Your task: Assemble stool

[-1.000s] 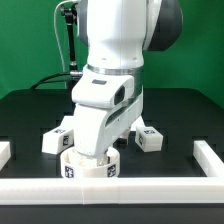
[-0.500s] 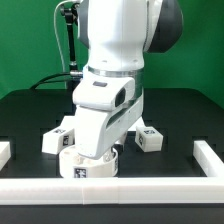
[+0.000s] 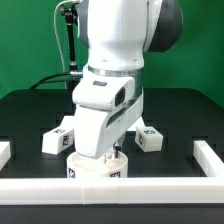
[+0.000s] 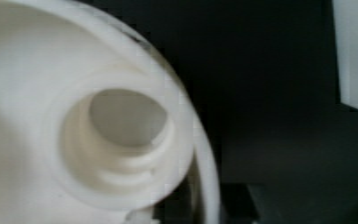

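**Arm down on the seat at the front rail**

Arm bent low, gripper [image 3: 108, 154] pressed down at the top of the stool seat [image 3: 92, 170]. Claw clenched, fingers drawn together. The fingers reach down into the seat in the exterior view, and they pinch part of the seat.

Seat: thick white disc with tags on its side wall. It lies flat on the black table [image 3: 185, 115], just behind the long white front rail [image 3: 150, 188].

Wrist view: seat [image 4: 51, 120] fills most of the picture, very close and blurred. One round socket [image 4: 126, 118] shows plainly.

Two blocky tagged legs lie loose behind the seat. One leg [image 3: 57, 139] is toward the exterior view's left, the other leg [image 3: 149, 139] toward its right. Both are apart from the seat.
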`<state>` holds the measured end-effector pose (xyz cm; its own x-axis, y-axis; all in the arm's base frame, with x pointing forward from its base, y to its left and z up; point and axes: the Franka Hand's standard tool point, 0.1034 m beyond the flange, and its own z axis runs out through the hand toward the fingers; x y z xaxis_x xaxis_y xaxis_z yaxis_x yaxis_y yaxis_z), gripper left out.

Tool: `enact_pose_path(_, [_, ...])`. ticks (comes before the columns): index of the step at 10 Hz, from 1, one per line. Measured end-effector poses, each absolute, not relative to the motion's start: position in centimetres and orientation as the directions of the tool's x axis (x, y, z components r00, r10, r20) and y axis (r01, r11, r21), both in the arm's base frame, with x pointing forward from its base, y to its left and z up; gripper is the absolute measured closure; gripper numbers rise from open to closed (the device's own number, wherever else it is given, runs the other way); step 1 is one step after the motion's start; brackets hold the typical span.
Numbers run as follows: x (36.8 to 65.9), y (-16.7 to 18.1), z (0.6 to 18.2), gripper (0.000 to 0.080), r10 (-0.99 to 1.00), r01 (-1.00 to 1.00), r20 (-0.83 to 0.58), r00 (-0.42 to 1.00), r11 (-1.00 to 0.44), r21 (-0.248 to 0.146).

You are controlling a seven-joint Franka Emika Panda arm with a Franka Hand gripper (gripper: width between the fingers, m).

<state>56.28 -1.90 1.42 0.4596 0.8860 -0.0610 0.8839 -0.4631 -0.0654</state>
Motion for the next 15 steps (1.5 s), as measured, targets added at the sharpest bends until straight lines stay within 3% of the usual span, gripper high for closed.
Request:
enact_pose_path(3, [56.3, -1.6, 1.4, 0.0750, 0.883, 0.881, -0.061, 0.465, -0.468, -0.065])
enact_pose_path(10, [58.4, 7.5, 1.2, 0.0754, 0.864, 0.859, -0.076, 0.498, -0.503, -0.097])
enact_pose_path(15, [58.4, 9.9, 1.4, 0.0755, 0.852, 0.847, -0.078, 0.518, -0.524, -0.090])
